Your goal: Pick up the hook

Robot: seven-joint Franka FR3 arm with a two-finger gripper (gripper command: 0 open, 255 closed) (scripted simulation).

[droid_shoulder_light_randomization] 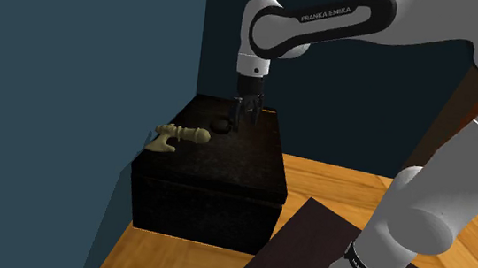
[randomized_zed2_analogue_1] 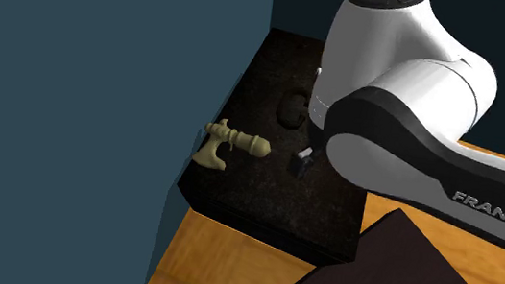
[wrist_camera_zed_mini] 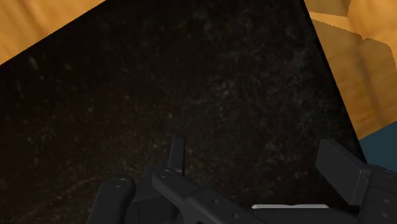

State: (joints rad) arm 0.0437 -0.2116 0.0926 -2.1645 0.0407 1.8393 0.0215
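White arm (droid_shoulder_light_randomization: pixel 327 25) across upper right of shoulder view. Dark speckled table (droid_shoulder_light_randomization: pixel 225 167) at centre, against blue wall (droid_shoulder_light_randomization: pixel 74 70). Claw (droid_shoulder_light_randomization: pixel 248 113) above table's far part, fingers spread, pinching nothing. Beige hook (droid_shoulder_light_randomization: pixel 177 137) flat at table's left edge, well apart from claw. Small dark ring (droid_shoulder_light_randomization: pixel 221 125) just beside claw. Judged barely begun: shift toward hook, descent, grasp and lift all left.

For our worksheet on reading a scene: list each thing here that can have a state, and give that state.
gripper: open, holding nothing.
hook: lying on its side on the dark box, not gripped.
dark ring: lying on the dark box, beside the gripper.
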